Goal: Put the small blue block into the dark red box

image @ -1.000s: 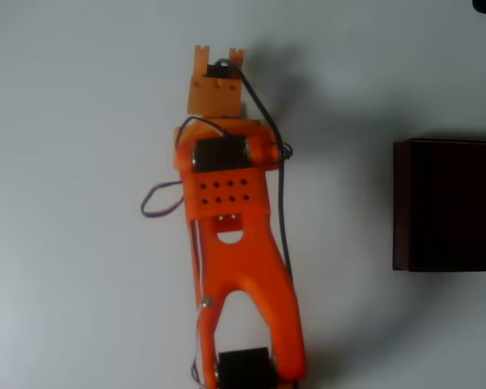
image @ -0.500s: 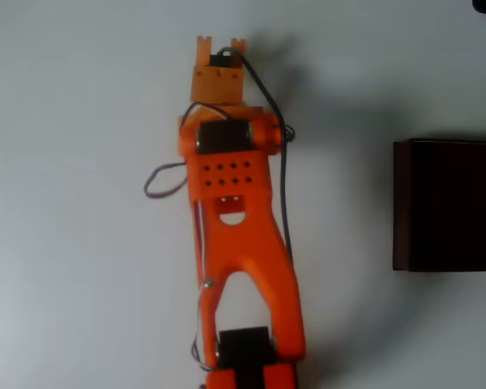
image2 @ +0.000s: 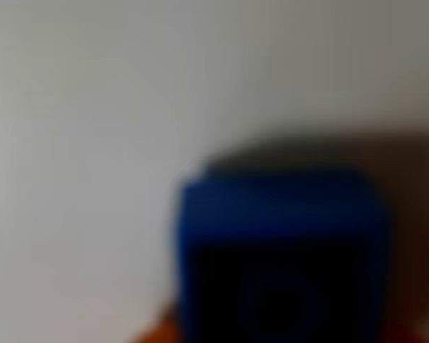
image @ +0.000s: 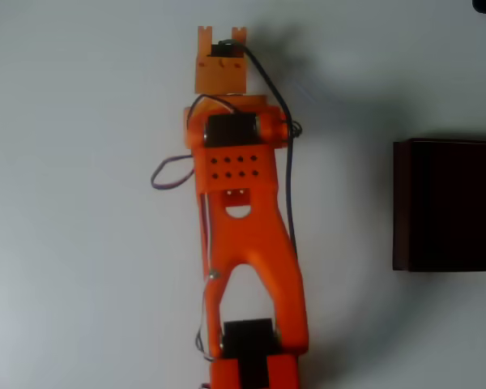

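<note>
Small blue block [image2: 280, 250]: seen in the wrist view only as a heavily blurred blue mass, low and right of centre, very close to the lens; its shadow falls on the pale surface [image2: 93, 107] behind it; orange blurs at the bottom edge on either side of it are probably parts of the gripper; edges and long axis too soft to read.

Gripper [image: 222, 36]: overhead, at the far end of the orange arm [image: 243, 235], pointing almost straight down at the table, left of centre; jaws hidden beneath the wrist housing; whether they are open, closed or clamped on the block cannot be told; contact with the block likewise unclear.

Dark red box [image: 447, 204]: at the right edge overhead, partly cut off by the frame, dark interior; well apart from the gripper, to its right and somewhat nearer.

Governing relation: block sits immediately at the jaws, judged to be between or just ahead of them; box lies well off to the right; if the grip is secure, the coming move calls for a lift and a swing rightward over the box's left wall.
</note>
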You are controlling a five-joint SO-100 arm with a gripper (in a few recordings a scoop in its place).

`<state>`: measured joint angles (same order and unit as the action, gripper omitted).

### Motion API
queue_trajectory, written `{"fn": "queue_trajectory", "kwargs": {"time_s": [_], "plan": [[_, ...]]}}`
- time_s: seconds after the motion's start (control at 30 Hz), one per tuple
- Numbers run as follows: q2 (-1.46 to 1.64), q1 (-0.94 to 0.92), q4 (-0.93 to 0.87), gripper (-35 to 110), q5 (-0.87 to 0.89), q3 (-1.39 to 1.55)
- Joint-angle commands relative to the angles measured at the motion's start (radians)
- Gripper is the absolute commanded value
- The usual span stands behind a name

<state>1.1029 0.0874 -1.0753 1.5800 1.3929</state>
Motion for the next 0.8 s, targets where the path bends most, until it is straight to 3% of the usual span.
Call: {"fn": "queue_trajectory", "kwargs": {"time_s": [0.0, 0.13, 0.43, 0.57, 0.77], "plan": [[0.015, -0.018, -0.021, 0, -0.028, -0.035], [0.074, -0.081, -0.166, 1, -0.164, -0.133], [0.238, -0.442, -0.465, 1, -0.796, -0.422], [0.298, -0.603, -0.492, 0, -0.957, -0.446], [0.299, -0.793, -0.426, 0, -1.066, -0.311]]}}
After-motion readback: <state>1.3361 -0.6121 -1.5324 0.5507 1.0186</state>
